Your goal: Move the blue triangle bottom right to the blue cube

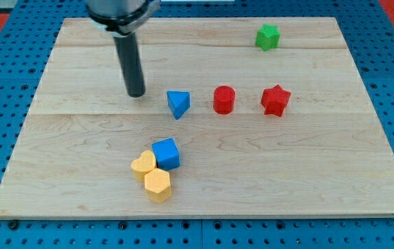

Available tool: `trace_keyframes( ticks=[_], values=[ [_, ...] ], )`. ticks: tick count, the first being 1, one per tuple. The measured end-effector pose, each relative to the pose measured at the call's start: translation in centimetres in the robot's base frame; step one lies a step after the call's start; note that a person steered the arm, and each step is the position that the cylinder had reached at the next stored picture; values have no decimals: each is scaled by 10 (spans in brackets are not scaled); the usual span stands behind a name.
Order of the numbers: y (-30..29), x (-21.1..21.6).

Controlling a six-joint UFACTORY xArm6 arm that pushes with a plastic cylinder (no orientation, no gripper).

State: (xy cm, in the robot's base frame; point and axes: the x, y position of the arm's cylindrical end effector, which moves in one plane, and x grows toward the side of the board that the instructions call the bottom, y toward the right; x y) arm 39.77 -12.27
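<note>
My tip [136,94] rests on the counter [321,187], just left of the blue triangle [178,104] with a small gap between; my end effector is a bare rod, nothing to open and holding nothing. The blue cube [166,153] sits nearer, touching a yellow heart [142,166] and a yellow hexagon [158,185]. Right of the triangle stand a red cylinder [224,99] and a red star [276,100]; a green star [267,37] lies far right. I judge the push not yet started: the triangle has to go near and right, past the cube
</note>
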Motion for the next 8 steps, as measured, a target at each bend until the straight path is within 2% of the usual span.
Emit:
trace_keyframes(
  ticks=[2, 3, 4, 5, 6, 8],
  values=[
    [-8, -32],
    [8, -30],
    [84, 4],
    [90, 61],
    [91, 88],
    [144, 68]
  ],
)
